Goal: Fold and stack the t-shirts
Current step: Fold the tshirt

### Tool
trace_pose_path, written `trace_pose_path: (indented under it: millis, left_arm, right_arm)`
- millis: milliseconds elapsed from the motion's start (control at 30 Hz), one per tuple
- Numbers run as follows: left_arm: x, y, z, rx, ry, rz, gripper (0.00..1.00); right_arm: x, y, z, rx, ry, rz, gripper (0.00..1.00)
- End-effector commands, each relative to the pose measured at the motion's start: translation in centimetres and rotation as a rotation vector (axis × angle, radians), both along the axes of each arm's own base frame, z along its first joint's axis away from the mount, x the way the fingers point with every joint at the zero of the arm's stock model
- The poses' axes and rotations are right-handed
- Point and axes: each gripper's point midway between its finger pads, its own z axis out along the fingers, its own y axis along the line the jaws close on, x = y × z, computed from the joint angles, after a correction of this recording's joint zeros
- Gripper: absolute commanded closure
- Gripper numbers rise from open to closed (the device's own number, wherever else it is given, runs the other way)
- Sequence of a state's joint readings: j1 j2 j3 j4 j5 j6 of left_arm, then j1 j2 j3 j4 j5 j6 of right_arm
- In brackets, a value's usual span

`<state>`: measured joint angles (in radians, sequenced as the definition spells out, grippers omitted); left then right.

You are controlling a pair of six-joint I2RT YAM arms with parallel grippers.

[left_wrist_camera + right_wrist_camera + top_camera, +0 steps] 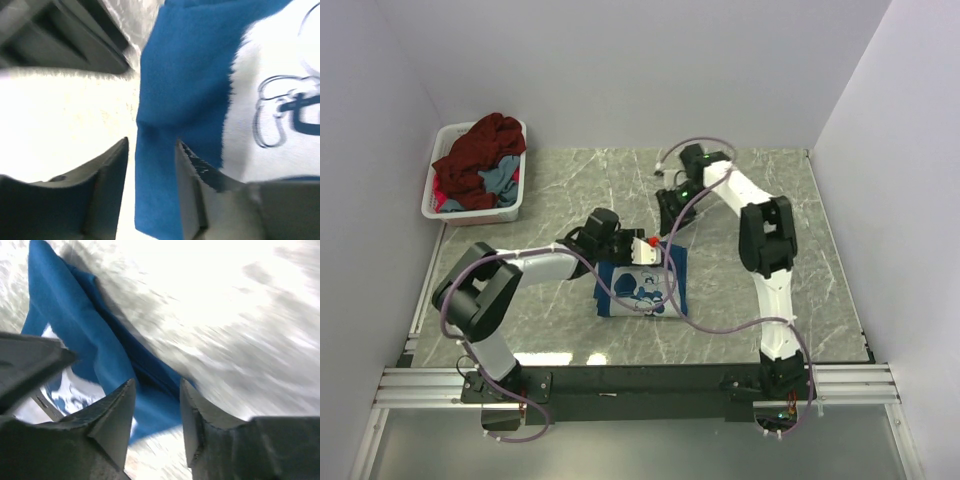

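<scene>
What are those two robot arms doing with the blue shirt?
They are folding t-shirts. The blue shirt lies folded in the middle of the table, with its white picture facing up. The left gripper is low over the shirt's edge, and the right gripper hangs near its far side. Both have open jaws and hold nothing. More shirts, with a maroon shirt on top, wait in the white basket at the back left.

White plastic basket (475, 213) stands at the far left corner of the grey marbled surface (570, 175), beside pale walls (620, 70).
</scene>
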<state>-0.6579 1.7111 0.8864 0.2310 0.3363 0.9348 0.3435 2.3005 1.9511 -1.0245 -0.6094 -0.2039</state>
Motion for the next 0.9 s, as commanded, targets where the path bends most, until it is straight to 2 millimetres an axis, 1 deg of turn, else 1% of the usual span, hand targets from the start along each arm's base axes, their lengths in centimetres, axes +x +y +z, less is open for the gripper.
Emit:
trace_pose_path:
  millis: [0, 33, 67, 100, 133, 167, 200, 233, 267, 300, 333, 367, 400, 433, 467, 533, 567, 600, 633, 667, 700, 733, 800, 833, 867]
  left_arm:
    - [-1.1, -0.4, 6.4, -0.127, 0.101, -0.030, 0.50]
    - [-1.8, 0.0, 7.9, -0.150, 0.137, -0.022, 0.48]
    - [-2.4, 0.5, 8.3, -0.184, 0.224, 0.015, 0.48]
    - [-2.9, 1.8, 8.5, -0.185, 0.314, 0.051, 0.47]
    - [-3.6, 2.2, 9.2, -0.217, 0.375, 0.057, 0.47]
    - [-4.1, 2.6, 9.4, -0.258, 0.479, 0.100, 0.47]
    - [-3.6, 3.9, 9.8, -0.278, 0.536, 0.140, 0.47]
    - [-4.7, 4.5, 8.9, -0.269, 0.648, 0.155, 0.47]
    - [-4.4, 5.6, 8.6, -0.292, 0.732, 0.226, 0.47]
    - [-4.1, 6.1, 8.7, -0.304, 0.776, 0.251, 0.47]
    - [-4.3, 6.5, 7.3, -0.294, 0.872, 0.295, 0.48]
    - [-4.1, 7.2, 7.1, -0.331, 0.964, 0.346, 0.47]
    - [-3.7, 7.3, 7.1, -0.348, 1.004, 0.360, 0.43]
    - [-3.3, 7.5, 6.0, -0.347, 1.061, 0.393, 0.40]
    - [-2.7, 7.8, 5.9, -0.384, 1.104, 0.439, 0.40]
    - [-1.8, 8.3, 4.9, -0.410, 1.133, 0.491, 0.42]
    - [-0.8, 8.7, 4.4, -0.448, 1.134, 0.536, 0.41]
    - [-0.5, 8.8, 4.3, -0.460, 1.132, 0.551, 0.41]
    - [-0.3, 9.0, 3.7, -0.462, 1.146, 0.577, 0.42]
    - [0.3, 9.2, 3.3, -0.466, 1.133, 0.595, 0.42]
    - [0.5, 9.2, 2.6, -0.459, 1.139, 0.607, 0.42]
    - [0.5, 9.1, 2.3, -0.471, 1.171, 0.637, 0.42]
    - [1.0, 9.0, 2.0, -0.484, 1.170, 0.646, 0.42]
    - [1.2, 9.0, 1.4, -0.484, 1.190, 0.659, 0.42]
    - [1.4, 9.0, 1.3, -0.488, 1.192, 0.664, 0.41]
  right_arm:
    - [2.4, -4.6, 5.9, 0.048, -0.114, -0.072, 0.50]
    - [2.0, -5.1, 6.1, 0.071, -0.094, -0.077, 0.50]
    - [1.6, -5.5, 6.8, 0.097, -0.098, -0.071, 0.50]
    - [1.3, -6.0, 7.4, 0.147, -0.075, -0.085, 0.50]
    - [0.3, -6.3, 7.0, 0.167, -0.039, -0.094, 0.50]
    - [-0.3, -6.3, 7.7, 0.192, -0.043, -0.088, 0.50]
    - [-0.7, -6.1, 8.0, 0.228, -0.037, -0.087, 0.50]
    - [-1.7, -6.0, 7.2, 0.234, -0.005, -0.090, 0.51]
    - [-2.1, -5.8, 7.7, 0.254, -0.002, -0.104, 0.52]
    - [-1.7, -5.5, 7.7, 0.276, -0.024, -0.110, 0.52]
    - [-2.4, -5.2, 7.1, 0.297, 0.007, -0.122, 0.52]
    - [-2.5, -5.0, 7.1, 0.308, 0.017, -0.137, 0.53]
    - [-2.2, -4.8, 6.8, 0.317, 0.002, -0.138, 0.54]
    - [-2.3, -4.9, 6.3, 0.315, 0.010, -0.146, 0.55]
    - [-2.2, -4.7, 5.8, 0.314, 0.016, -0.148, 0.57]
    - [-1.6, -4.8, 4.9, 0.301, 0.005, -0.163, 0.58]
    - [-1.4, -4.7, 4.3, 0.293, 0.011, -0.167, 0.59]
    - [-1.2, -4.7, 3.9, 0.287, 0.008, -0.171, 0.59]
    - [-1.0, -4.5, 3.8, 0.283, 0.008, -0.170, 0.59]
    - [-1.0, -4.3, 3.3, 0.272, 0.016, -0.165, 0.59]
    - [-0.8, -4.3, 3.2, 0.266, 0.015, -0.164, 0.59]
    - [-0.9, -4.2, 2.7, 0.259, 0.024, -0.167, 0.58]
    - [-0.6, -4.3, 2.2, 0.248, 0.020, -0.173, 0.56]
    - [-0.5, -4.3, 1.7, 0.241, 0.026, -0.179, 0.54]
    - [-0.4, -4.3, 1.4, 0.233, 0.024, -0.178, 0.53]
